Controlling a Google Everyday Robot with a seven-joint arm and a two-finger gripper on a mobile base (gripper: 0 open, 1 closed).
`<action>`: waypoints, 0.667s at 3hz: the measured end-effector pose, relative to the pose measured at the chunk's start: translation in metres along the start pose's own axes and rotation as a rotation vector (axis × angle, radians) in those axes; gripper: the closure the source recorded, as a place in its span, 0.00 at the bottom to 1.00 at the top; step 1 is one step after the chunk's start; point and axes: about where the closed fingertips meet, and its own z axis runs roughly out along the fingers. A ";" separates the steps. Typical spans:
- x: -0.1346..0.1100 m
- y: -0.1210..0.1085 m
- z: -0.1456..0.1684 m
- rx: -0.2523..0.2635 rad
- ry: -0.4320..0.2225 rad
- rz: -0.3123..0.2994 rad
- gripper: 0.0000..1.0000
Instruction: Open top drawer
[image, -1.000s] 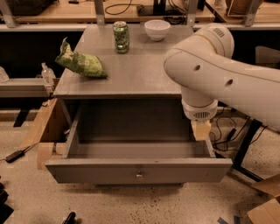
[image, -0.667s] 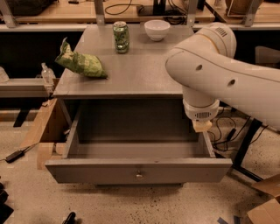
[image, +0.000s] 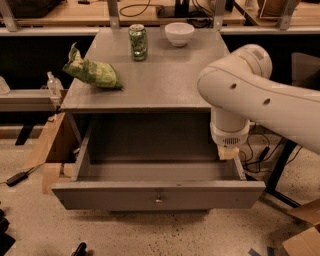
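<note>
The top drawer (image: 158, 195) is pulled far out of the grey cabinet, its flat grey front facing me with a small round metal knob (image: 159, 201) at centre. Its inside looks empty. My white arm comes in from the right and bends down over the drawer's right side. The gripper (image: 228, 151) hangs just above the drawer's right wall, near its rear half, apart from the knob. Only its pale tip shows under the wrist.
On the cabinet top (image: 150, 80) lie a green chip bag (image: 92, 72), a green can (image: 138, 42) and a white bowl (image: 179, 33). Wooden boards (image: 47, 145) lean at the left. Cables and a black table leg (image: 280, 165) stand at the right. Cardboard (image: 302, 235) lies bottom right.
The arm has shifted slightly to the right and down. The drawer stays open as before.
</note>
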 end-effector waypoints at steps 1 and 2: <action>-0.021 0.005 0.060 -0.070 -0.111 -0.012 1.00; -0.040 0.007 0.101 -0.107 -0.202 -0.015 1.00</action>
